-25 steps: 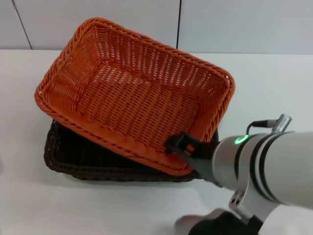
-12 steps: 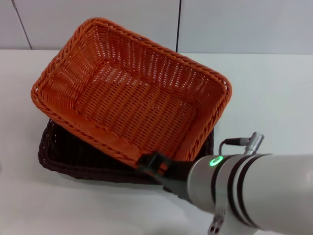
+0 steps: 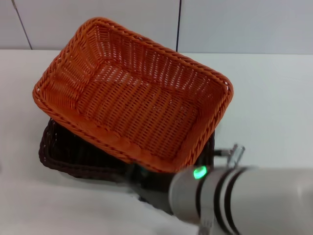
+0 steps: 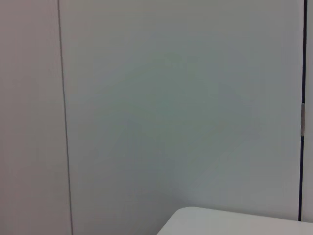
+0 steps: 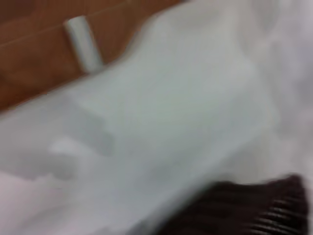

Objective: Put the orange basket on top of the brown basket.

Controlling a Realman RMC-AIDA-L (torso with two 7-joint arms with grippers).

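**Orange basket resting askew on the brown one**

The orange basket (image 3: pixel 132 98) sits on the brown basket (image 3: pixel 73 152), skewed and overhanging it. It looks light, stiff and rough-woven; the braided rim is the natural hold. The right gripper (image 3: pixel 146 188) is at the brown basket's near edge, its finger opening hidden.

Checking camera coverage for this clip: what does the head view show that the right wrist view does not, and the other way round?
Only the head view shows the orange basket resting askew on the brown basket, with the right arm low in front. Only the right wrist view shows a brown floor and a pale cylindrical post. Both show the white table and part of the brown basket's weave. Neither shows the left arm.
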